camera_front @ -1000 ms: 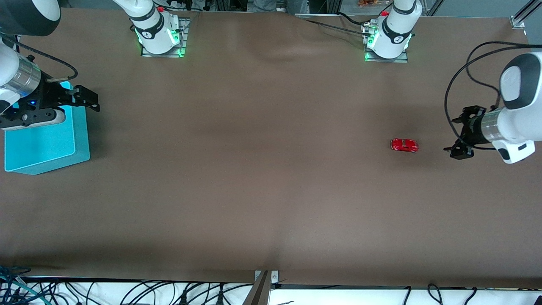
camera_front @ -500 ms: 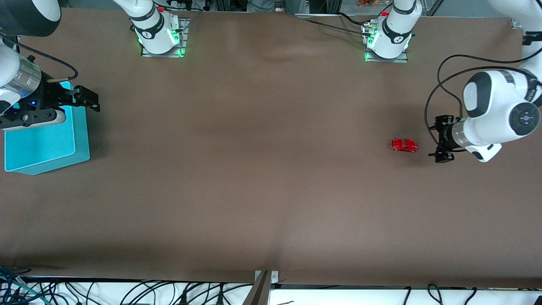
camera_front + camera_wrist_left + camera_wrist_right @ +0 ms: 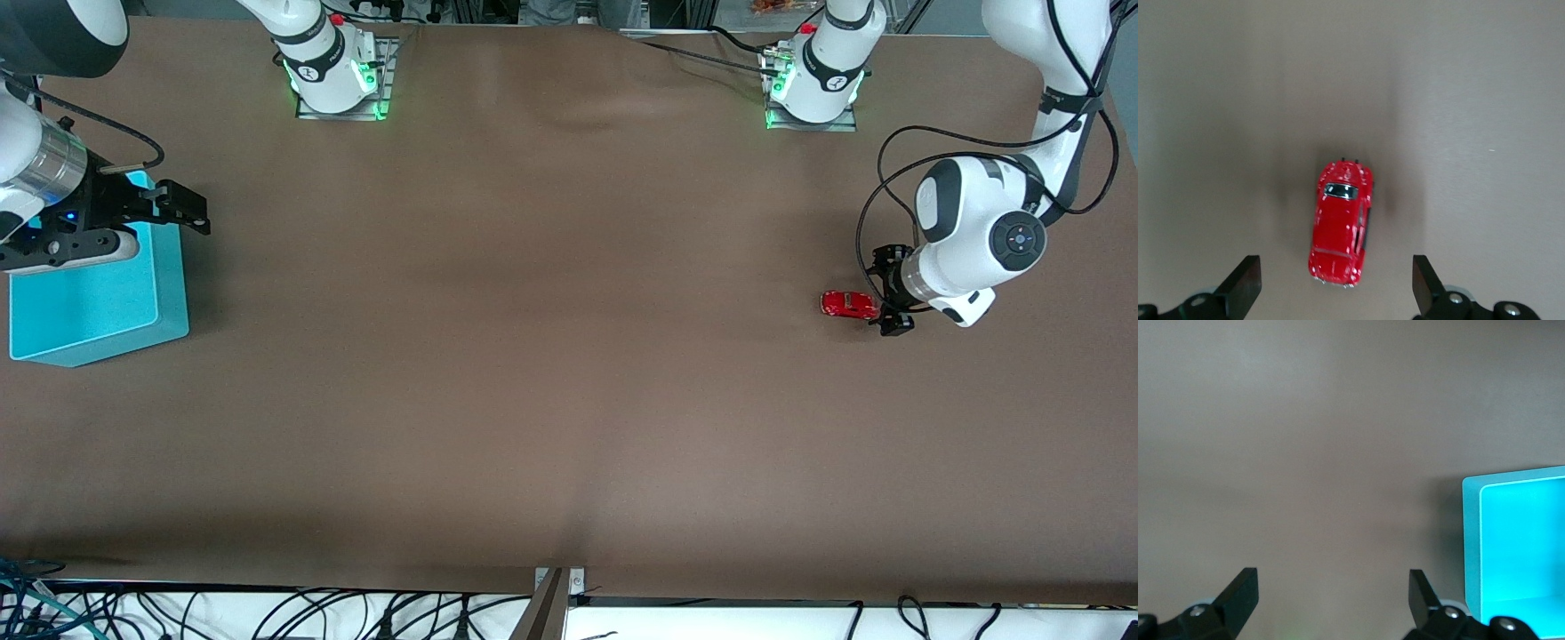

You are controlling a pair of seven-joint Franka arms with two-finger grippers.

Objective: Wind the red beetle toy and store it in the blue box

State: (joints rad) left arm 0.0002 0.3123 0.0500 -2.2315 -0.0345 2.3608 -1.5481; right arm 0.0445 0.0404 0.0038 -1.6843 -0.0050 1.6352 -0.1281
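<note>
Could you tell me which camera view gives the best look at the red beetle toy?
The left wrist view: the red beetle toy fills the middle, roof and window clear, ahead of the open left pincer. The front view shows it only as a tiny red shape. The right wrist view misses it.

High front camera facing both arm bases, wrist cameras looking down close at table (image 3: 551,356), no shared objects between wrists

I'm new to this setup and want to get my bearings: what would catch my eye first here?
The red beetle toy stands out on the brown table toward the left arm's end, with the open left gripper right beside it, and nothing is gripped. At the right arm's end sits the blue box, bright cyan, with the open right gripper waiting over its edge.
</note>
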